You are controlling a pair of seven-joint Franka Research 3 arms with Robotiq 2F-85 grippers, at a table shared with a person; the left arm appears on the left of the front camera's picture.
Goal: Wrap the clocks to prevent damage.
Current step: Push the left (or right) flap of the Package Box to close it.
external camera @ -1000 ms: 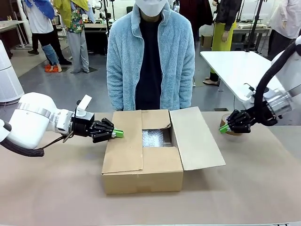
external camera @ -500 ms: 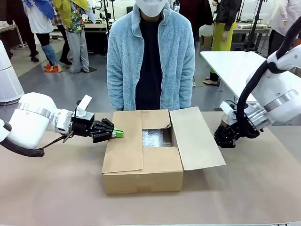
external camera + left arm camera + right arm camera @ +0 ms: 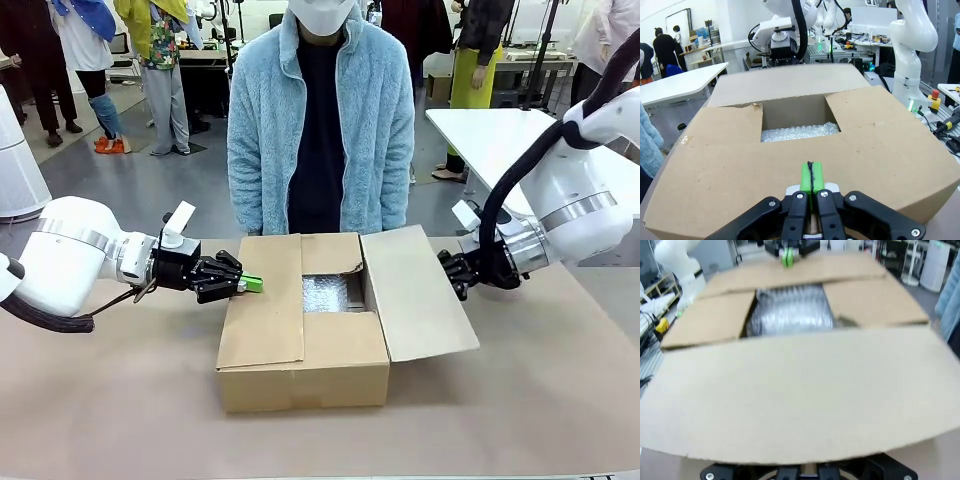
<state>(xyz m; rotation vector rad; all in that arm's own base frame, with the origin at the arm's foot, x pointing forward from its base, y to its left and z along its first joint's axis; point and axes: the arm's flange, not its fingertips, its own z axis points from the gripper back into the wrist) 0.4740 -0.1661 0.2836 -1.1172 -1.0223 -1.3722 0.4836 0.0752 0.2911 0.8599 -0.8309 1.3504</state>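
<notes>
Moving in from the right, the right gripper [image 3: 447, 272] now meets the outer edge of the brown cardboard box's [image 3: 300, 380] open right flap [image 3: 415, 295], right of centre; its grip cannot be told. At left, the left gripper [image 3: 250, 284], pads clenched together, rests on the left flap [image 3: 262, 300]. Clear bubble wrap [image 3: 325, 293] lies inside the box, mid-frame.

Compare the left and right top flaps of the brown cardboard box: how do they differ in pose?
The left flap lies folded inward over the brown cardboard box; the right flap spreads outward past the box's side wall. The left gripper, pads together, points at the left flap's outer edge; the right gripper sits at the right flap's edge, fingertips hidden. Both are plain brown cardboard.
</notes>
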